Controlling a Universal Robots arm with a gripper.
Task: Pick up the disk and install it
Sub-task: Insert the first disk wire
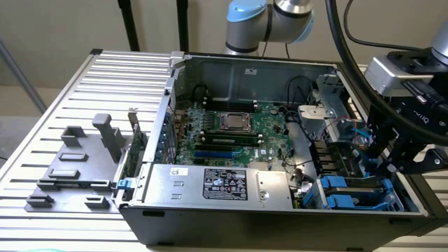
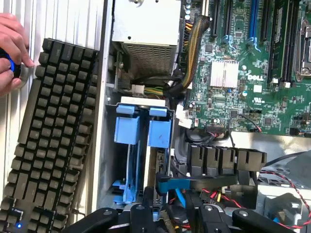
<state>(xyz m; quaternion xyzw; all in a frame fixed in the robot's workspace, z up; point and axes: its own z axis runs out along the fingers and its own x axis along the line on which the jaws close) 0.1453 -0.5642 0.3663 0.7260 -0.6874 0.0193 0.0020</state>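
Motherboard (image 2: 243, 58): white "DELL" print on green board. Power-supply label (image 1: 225, 184): black-and-white, print illegible.

A black computer keyboard (image 2: 53, 131) lies on the ribbed silver metal worktop (image 2: 73, 24), just beside the wall of an open computer case. A person's hand (image 2: 12, 51) is at one corner of the keyboard and holds a small blue and black object (image 2: 7, 65) that I cannot identify. Inside the case, a silver metal power-supply box with a perforated grille (image 2: 146, 34) stands next to a green motherboard (image 2: 243, 58) carrying a silver finned heatsink (image 2: 224, 74); a bundle of yellow and black cables (image 2: 189, 53) runs between them. Two blue plastic drive carriers (image 2: 130, 131) stand side by side in the drive bay. The black gripper (image 2: 173, 209) hangs close to this bay, near thin red wires (image 2: 286, 182)
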